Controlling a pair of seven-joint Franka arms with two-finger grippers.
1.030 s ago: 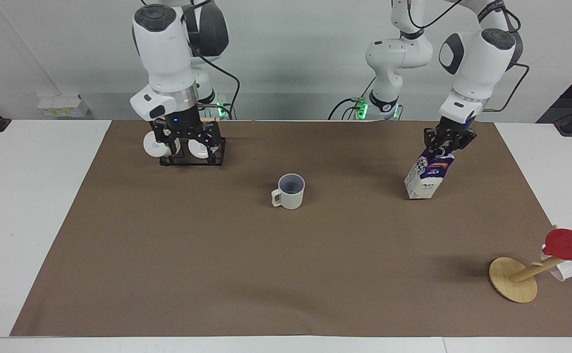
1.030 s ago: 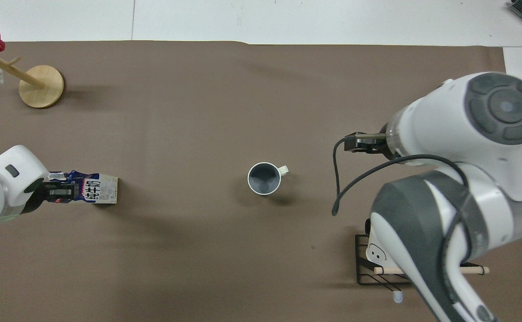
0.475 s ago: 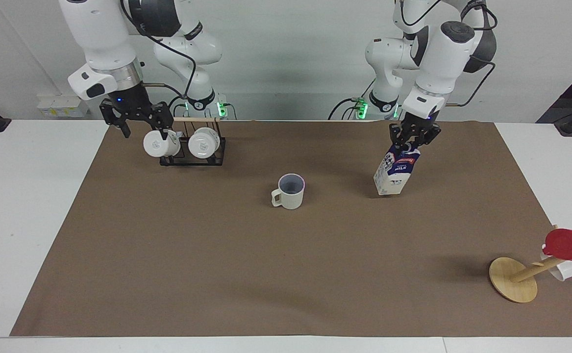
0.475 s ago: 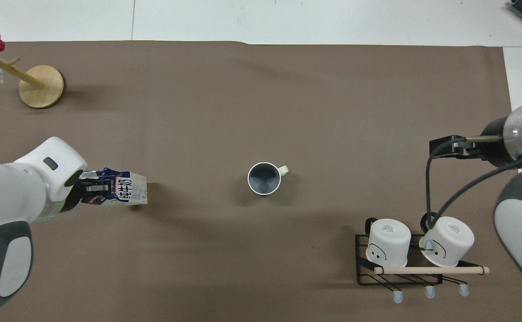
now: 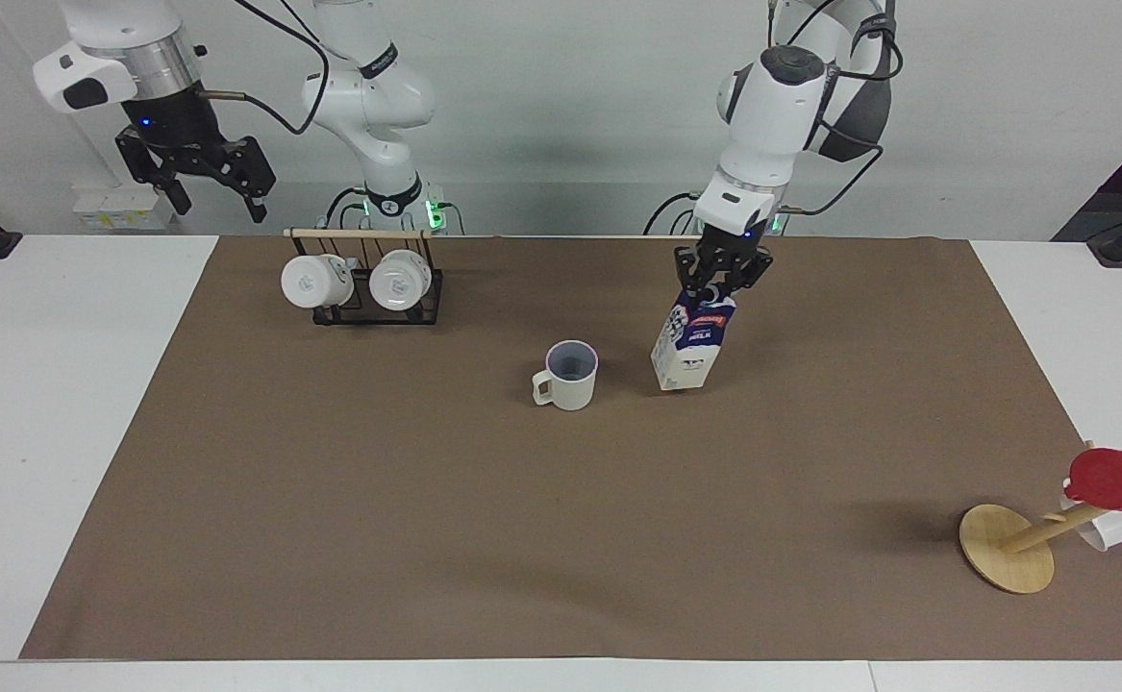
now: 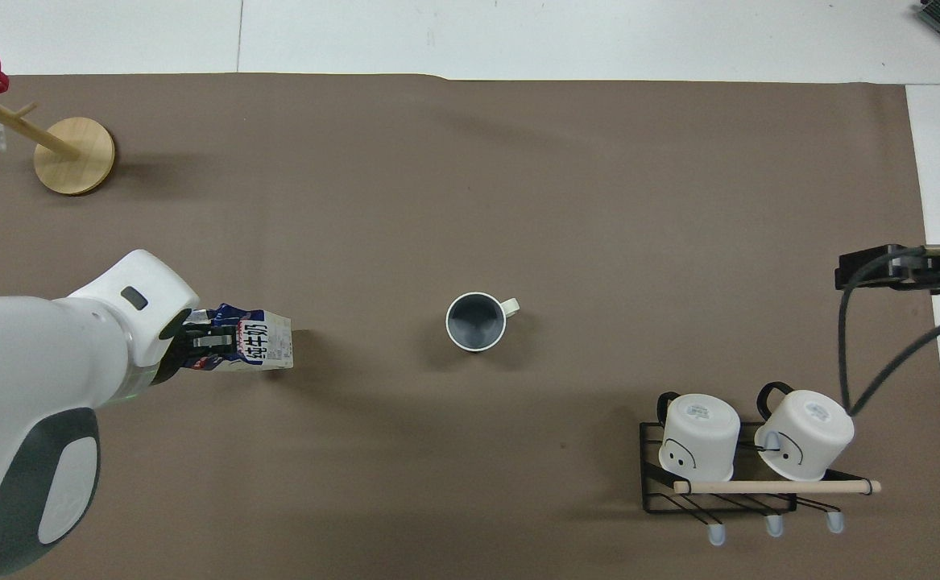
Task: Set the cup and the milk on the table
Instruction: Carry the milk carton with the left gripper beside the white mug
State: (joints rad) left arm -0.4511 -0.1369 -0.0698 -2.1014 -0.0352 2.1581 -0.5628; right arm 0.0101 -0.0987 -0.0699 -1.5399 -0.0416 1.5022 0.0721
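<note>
The cream cup (image 5: 568, 375) stands upright in the middle of the brown mat (image 5: 426, 538) on the white table (image 5: 51, 404); it also shows in the overhead view (image 6: 476, 322), its handle toward the right arm's end. My left gripper (image 5: 720, 284) is shut on the top of the milk carton (image 5: 688, 348) and holds it tilted, low over the mat, beside the cup toward the left arm's end. The carton also shows in the overhead view (image 6: 258, 348). My right gripper (image 5: 199, 185) is open and empty, raised high over the table's edge by the mug rack.
A black wire rack (image 5: 375, 309) with two white mugs (image 5: 309, 282) stands near the right arm's base. A round wooden disc with a peg (image 5: 1006, 561) carries a red cup (image 5: 1120, 479) at the left arm's end, farther from the robots.
My left gripper has carried the tilted milk carton over the mat toward the cup. My right gripper has risen from the mug rack and moved toward the right arm's end of the table.
</note>
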